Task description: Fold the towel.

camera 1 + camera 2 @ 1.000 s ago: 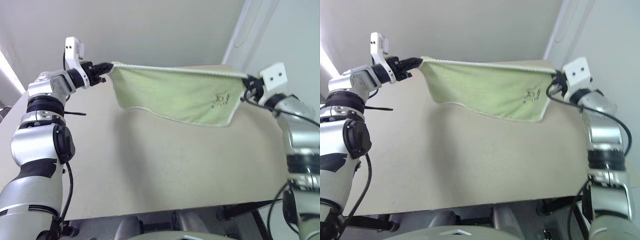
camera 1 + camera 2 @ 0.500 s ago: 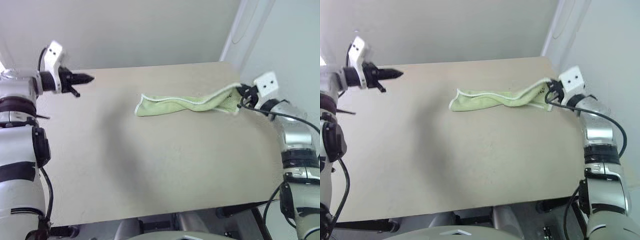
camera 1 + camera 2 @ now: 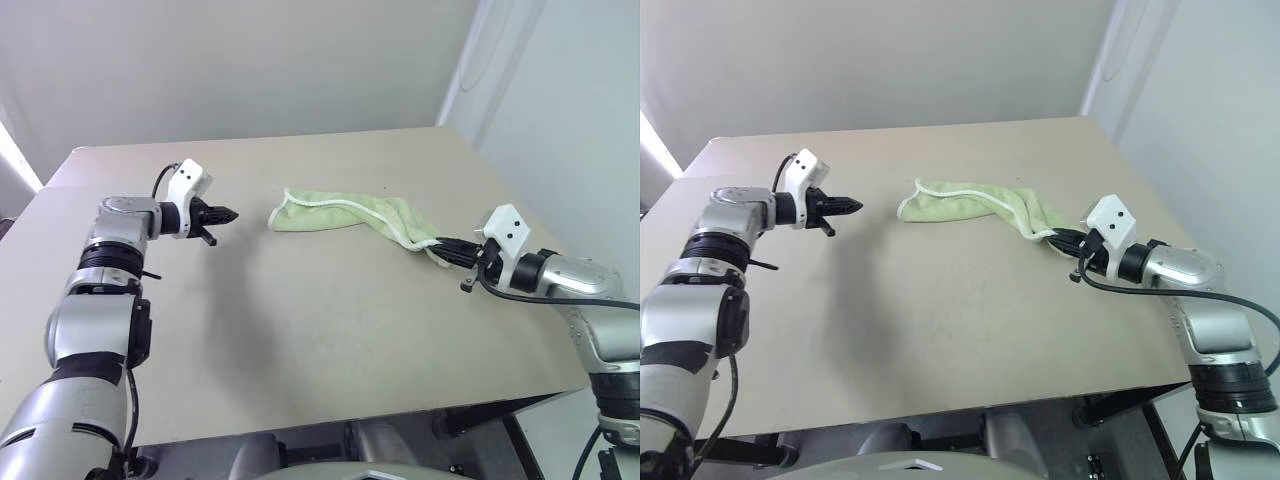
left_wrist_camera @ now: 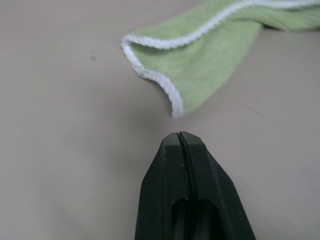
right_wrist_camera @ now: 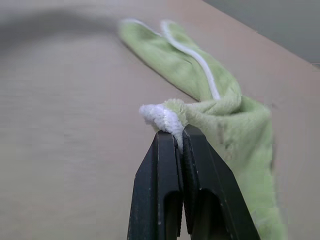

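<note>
**A:** 2 claws in frame, status on each?

**B:** Left claw (image 3: 226,214) is clenched on nothing, tips pressed together. It hovers just above the tabletop (image 3: 300,330), pointing at the near end of the towel (image 3: 345,213). Small gap between tips and cloth, no contact.

**A:** Right side?

**B:** Right claw (image 3: 1053,237) is clamped on the towel's other end. In the right wrist view a bunched bit of white stitched edging (image 5: 161,117) sits pinched between the 2 black fingers (image 5: 160,165).

**A:** Where is the towel?

**B:** On the tabletop, right of centre, toward the far side. It's bunched into a long rumpled strip, not flat. It runs from a rounded end facing the left claw across to the right claw, sagging toward that grip.

**A:** Edging visible?

**B:** Yes, a white stitched line (image 3: 330,203) runs along the top of the strip. In the left wrist view the free end curls over, with the white hem (image 4: 160,82) looping around it.

**A:** Logo or tag?

**B:** Can't tell, the folds hide them.

**A:** Anything else on the tabletop?

**B:** Just the towel. Pale wall (image 3: 250,60) behind.
</note>
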Robot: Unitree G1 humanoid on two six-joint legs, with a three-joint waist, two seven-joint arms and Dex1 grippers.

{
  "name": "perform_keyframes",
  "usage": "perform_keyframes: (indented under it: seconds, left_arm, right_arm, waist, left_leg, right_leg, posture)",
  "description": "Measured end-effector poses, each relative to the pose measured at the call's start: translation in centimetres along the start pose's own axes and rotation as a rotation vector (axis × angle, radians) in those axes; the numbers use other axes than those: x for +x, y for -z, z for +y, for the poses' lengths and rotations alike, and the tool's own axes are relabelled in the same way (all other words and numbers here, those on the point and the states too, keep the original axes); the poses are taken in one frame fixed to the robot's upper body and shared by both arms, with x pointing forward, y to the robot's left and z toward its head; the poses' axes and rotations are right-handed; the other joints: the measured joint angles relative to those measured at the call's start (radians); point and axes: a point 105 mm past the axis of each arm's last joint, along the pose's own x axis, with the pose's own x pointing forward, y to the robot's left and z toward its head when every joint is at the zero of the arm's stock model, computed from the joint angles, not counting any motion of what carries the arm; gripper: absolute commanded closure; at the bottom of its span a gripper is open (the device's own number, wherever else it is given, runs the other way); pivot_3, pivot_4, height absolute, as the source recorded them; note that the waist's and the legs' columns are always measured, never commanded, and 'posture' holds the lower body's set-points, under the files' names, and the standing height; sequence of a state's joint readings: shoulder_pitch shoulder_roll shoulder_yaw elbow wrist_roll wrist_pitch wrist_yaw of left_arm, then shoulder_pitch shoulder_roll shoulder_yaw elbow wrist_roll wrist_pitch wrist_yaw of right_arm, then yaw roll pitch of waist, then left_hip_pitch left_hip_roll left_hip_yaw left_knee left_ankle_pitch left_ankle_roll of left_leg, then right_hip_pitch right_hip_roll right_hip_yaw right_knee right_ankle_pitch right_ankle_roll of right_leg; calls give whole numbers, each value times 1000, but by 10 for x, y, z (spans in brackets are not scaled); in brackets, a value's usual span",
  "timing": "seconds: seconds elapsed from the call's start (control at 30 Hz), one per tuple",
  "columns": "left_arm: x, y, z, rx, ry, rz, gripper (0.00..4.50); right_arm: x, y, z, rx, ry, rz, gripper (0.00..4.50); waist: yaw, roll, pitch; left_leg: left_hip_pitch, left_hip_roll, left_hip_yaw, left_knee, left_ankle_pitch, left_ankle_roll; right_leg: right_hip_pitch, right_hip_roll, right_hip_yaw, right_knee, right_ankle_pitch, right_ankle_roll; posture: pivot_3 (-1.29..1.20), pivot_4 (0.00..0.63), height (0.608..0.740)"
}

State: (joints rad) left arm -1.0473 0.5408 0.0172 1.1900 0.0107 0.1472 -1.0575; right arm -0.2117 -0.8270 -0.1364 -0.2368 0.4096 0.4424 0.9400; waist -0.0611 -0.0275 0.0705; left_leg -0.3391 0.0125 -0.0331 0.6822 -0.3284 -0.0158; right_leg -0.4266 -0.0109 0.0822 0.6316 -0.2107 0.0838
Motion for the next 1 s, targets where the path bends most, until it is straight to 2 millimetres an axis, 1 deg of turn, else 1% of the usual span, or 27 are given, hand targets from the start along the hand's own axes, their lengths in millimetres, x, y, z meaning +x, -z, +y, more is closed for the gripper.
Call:
perform_keyframes:
  seconds: [0.1,0.17,0.2,0.27,0.37,0.4,0.5,0.57,0.67,0.77,0.83,0.93,1.0]
  left_arm:
    - [10,1,-4,-23,-9,-13,4500]
    - [17,-4,-8,-33,-9,-36,4500]
    - [22,-9,-13,-35,4,-51,4500]
    - [28,-14,-19,-39,33,-63,4500]
    - [28,-14,-23,-90,67,-74,4500]
    - [28,-15,-23,-100,72,-77,4500]
    - [33,-22,-28,-122,86,-98,4500]
    - [33,-23,-27,-134,83,-100,4500]
    - [38,-21,-32,-154,93,-90,4500]
    - [45,-19,-45,-147,164,-66,4500]
    - [48,-18,-52,-141,198,-58,4500]
    - [56,-18,-62,-134,232,-44,4500]
    - [64,-21,-72,-141,262,-42,4500]
  right_arm:
    - [-13,-18,12,33,-90,-41,4469]
    - [-19,-38,9,67,-106,-118,4469]
    - [-23,-53,5,66,-107,-168,4469]
    - [-31,-76,2,49,-115,-242,4469]
    - [-39,-97,5,63,-157,-310,4469]
    - [-40,-106,6,66,-173,-342,4469]
    - [-49,-145,5,8,-189,-465,4469]
    - [-52,-158,6,-15,-192,-504,4469]
    - [-54,-166,8,-18,-211,-529,4469]
    - [-56,-168,11,-22,-230,-504,4469]
    - [-54,-157,14,6,-242,-463,4469]
    - [-44,-126,28,107,-289,-367,4469]
    - [-40,-111,40,146,-315,-324,4469]
  waist:
    - [6,0,0]
    - [8,0,0]
    - [11,0,0]
    - [15,0,0]
    - [16,0,0]
    - [16,0,0]
    - [19,0,0]
    - [19,0,0]
    - [20,0,0]
    - [23,0,0]
    - [23,0,0]
    - [24,0,0]
    - [26,0,0]
  left_leg:
    - [0,0,0,1,0,0]
    - [0,0,1,2,0,0]
    - [0,0,1,2,0,0]
    - [0,0,0,1,0,0]
    - [0,0,0,0,0,0]
    - [-1,0,0,0,0,0]
    - [-1,0,0,1,0,0]
    - [-1,0,0,1,0,0]
    - [-1,0,0,1,0,0]
    - [-2,0,0,1,0,0]
    - [-2,0,0,0,0,0]
    - [-2,0,0,0,0,0]
    - [-2,0,0,1,0,0]
  right_leg:
    - [0,0,0,0,0,-1]
    - [1,0,1,0,1,-2]
    - [1,0,1,0,1,-2]
    - [1,1,0,0,1,-2]
    - [0,1,0,-1,1,-2]
    - [0,1,0,-1,1,-2]
    - [0,0,0,-2,1,-2]
    - [0,0,0,-2,1,-2]
    - [0,0,0,-2,1,-2]
    - [0,0,0,-3,1,-2]
    - [0,0,0,-3,1,-2]
    - [0,0,0,-2,1,-2]
    - [0,0,0,-2,1,-2]
  posture:
    - [0,0,712]
    - [0,0,712]
    - [0,0,712]
    - [0,0,712]
    - [0,0,712]
    - [0,0,712]
    - [0,0,712]
    - [0,0,712]
    - [0,0,712]
    - [0,0,712]
    - [0,0,712]
    - [0,0,712]
    - [0,0,712]
